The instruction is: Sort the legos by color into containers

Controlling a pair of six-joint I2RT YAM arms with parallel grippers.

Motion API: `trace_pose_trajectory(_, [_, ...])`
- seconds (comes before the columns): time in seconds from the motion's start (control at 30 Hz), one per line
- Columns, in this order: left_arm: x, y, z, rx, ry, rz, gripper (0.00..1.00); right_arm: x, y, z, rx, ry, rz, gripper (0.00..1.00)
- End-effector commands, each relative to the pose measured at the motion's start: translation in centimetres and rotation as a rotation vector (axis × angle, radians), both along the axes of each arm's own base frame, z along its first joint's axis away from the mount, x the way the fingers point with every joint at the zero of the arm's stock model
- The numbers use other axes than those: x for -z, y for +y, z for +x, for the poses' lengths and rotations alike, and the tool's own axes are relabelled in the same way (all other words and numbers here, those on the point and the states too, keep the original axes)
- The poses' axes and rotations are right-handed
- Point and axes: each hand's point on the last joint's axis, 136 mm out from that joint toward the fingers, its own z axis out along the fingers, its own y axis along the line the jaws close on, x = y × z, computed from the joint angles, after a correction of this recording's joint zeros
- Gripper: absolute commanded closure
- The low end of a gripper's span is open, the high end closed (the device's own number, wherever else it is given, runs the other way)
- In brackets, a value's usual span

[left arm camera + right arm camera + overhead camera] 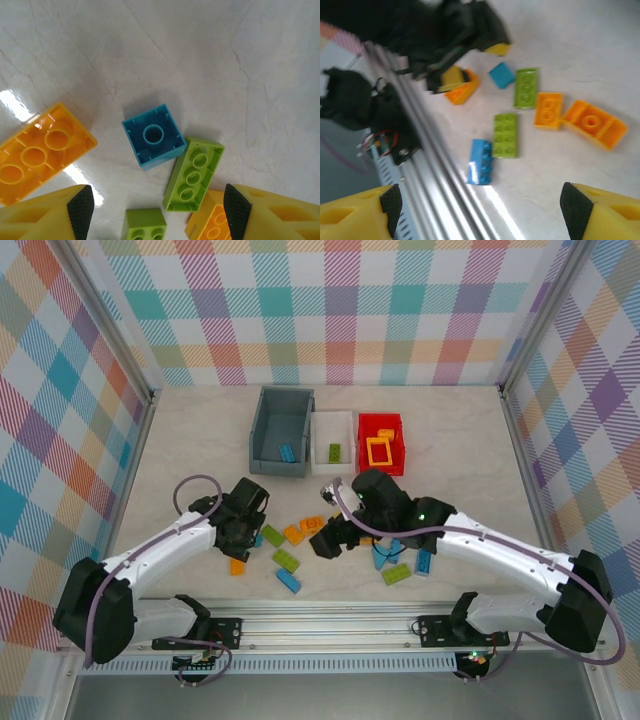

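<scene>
Three containers, upper centre of the top view: grey-blue bin [281,430] with one blue brick, white bin [333,437] with one green, red bin [382,443] with orange pieces; remaining legos [286,560] loose on the tabletop [200,440] at lower centre. Left tool [157,212] spread wide, empty, above a small blue brick [153,136] at centre of its wrist view; right tool [481,207] likewise spread and empty over the scatter. Step judged in hand: picking, mid-sort; next move probably a straight descent astride that brick, clear of the green brick [194,174] just beside it, then carriage to the grey-blue bin.
</scene>
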Motion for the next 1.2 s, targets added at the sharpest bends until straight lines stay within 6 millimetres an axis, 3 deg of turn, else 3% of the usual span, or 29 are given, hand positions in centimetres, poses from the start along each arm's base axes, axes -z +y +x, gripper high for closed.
trace_pose_trajectory(0.0, [1.2,0.1,0.3,-0.145,0.032,-0.039,0.29,-2.9,1.1,-1.7,-0.064,-0.008,0.119,0.15])
trace_pose_trajectory(0.23, [3.7,0.2,1.4,-0.208,0.074,-0.056,0.32,-2.7,1.4,-2.3,-0.062,0.01,0.123,0.17])
trace_pose_trajectory(0.4, [5.0,0.6,1.5,-0.228,0.063,-0.054,0.47,-2.4,1.3,-2.3,-0.05,0.016,0.116,0.19])
trace_pose_trajectory(0.53, [4.7,0.8,1.9,-0.222,0.032,-0.05,0.65,-2.1,1.3,-2.2,-0.037,0.021,0.113,0.21])
trace_pose_trajectory(0.63, [2.4,1.3,3.2,-0.19,-0.058,-0.025,0.7,-2.4,1.0,-1.8,-0.005,0.009,0.121,0.22])
trace_pose_trajectory(0.77, [-3.5,1.1,6.5,-0.037,-0.2,0.052,0.75,-3.7,0.3,-0.5,0.078,-0.043,0.137,0.23])
trace_pose_trajectory(0.9, [-8.4,-0.2,10.5,0.155,-0.275,0.156,0.75,-4.5,-1.0,2.2,0.25,-0.103,0.128,0.24])
trace_pose_trajectory(1.0, [-10.5,-2.0,13.9,0.298,-0.302,0.21,0.75,-5.3,-1.7,4.1,0.37,-0.136,0.138,0.24])
trace_pose_trajectory(1.17, [-11.2,-3.7,18.5,0.44,-0.256,0.325,0.75,-7.3,-2.1,6.2,0.509,-0.15,0.225,0.22])
